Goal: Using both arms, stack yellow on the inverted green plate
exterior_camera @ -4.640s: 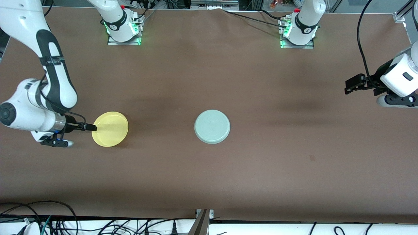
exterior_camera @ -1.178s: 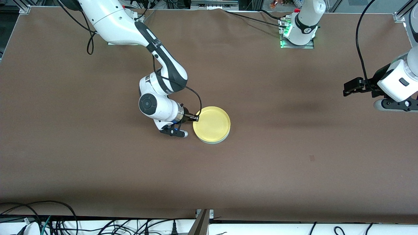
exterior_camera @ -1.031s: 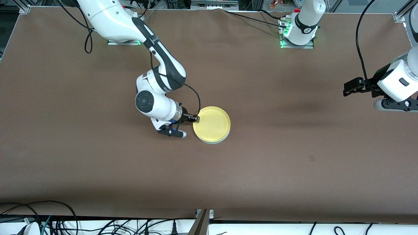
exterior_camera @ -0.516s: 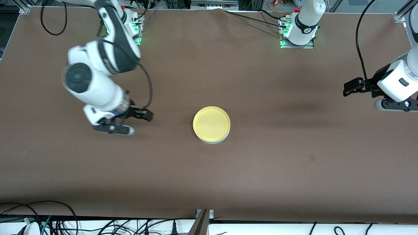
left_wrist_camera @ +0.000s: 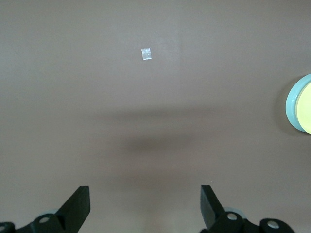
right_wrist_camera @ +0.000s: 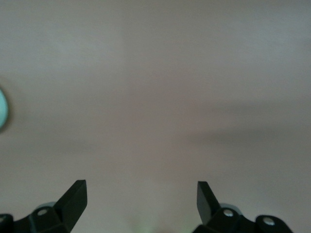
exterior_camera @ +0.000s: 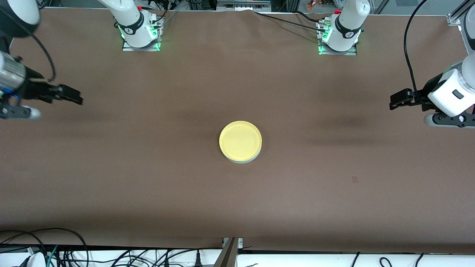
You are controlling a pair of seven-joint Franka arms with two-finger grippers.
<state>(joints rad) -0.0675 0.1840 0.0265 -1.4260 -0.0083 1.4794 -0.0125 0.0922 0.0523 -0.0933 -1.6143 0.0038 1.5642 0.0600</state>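
Front view: the yellow plate (exterior_camera: 240, 139) sits rim-up on the upside-down green plate (exterior_camera: 245, 160), of which only a thin pale crescent shows along the edge nearest the camera. The stack rests near the middle of the table (exterior_camera: 334, 207), well away from every edge. The flat underside of the green plate gives the yellow one a level seat, so the stacking looks finished.

The right gripper (exterior_camera: 76, 97) hangs over the table close to the edge at the right arm's end, fingers spread wide and holding nothing. The left gripper (exterior_camera: 394, 102) waits over the edge at the left arm's end, also spread wide and empty. Both hang well clear of the plates, so neither can nudge the stack.
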